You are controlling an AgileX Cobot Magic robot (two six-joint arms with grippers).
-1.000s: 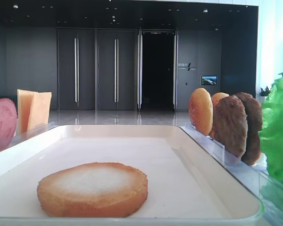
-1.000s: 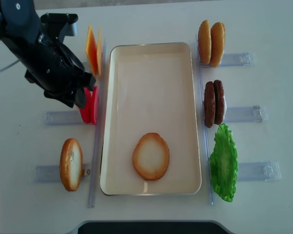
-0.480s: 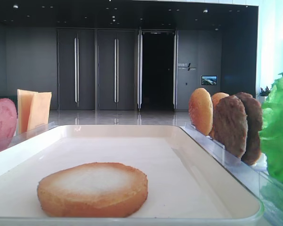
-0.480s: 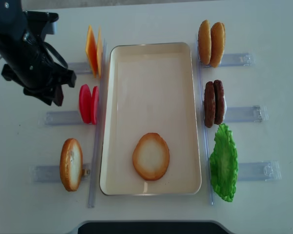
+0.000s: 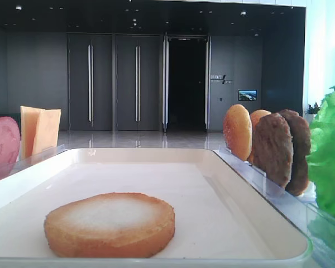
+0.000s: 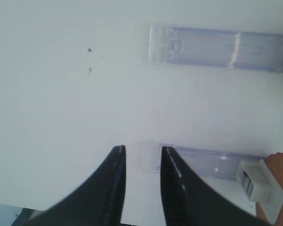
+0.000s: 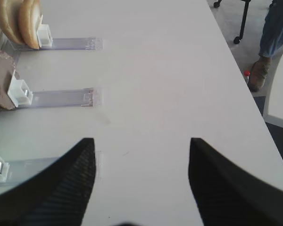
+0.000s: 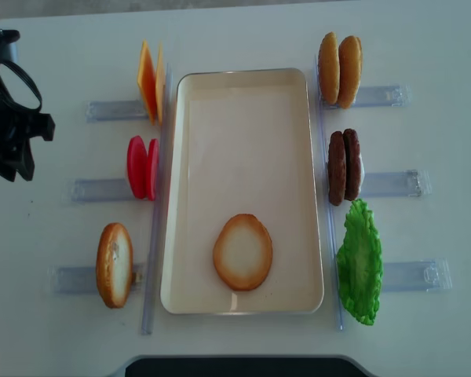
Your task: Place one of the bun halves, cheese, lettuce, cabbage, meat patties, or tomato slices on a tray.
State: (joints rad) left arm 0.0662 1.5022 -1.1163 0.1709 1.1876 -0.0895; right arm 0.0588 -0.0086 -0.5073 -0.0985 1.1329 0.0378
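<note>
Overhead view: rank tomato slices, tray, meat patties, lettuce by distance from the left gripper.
From the left gripper at the far left edge:
1. tomato slices, left of the tray
2. tray, centre
3. meat patties, right of the tray
4. lettuce, lower right

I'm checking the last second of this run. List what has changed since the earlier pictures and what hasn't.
The left arm has drawn back from beside the tomato slices to the far left edge of the overhead view. Its claw carries nothing, the jaws close together over bare table. Nothing was picked up or released. Unchanged: the bun half flat in the tray, the cheese, meat patties, lettuce and other buns.
</note>
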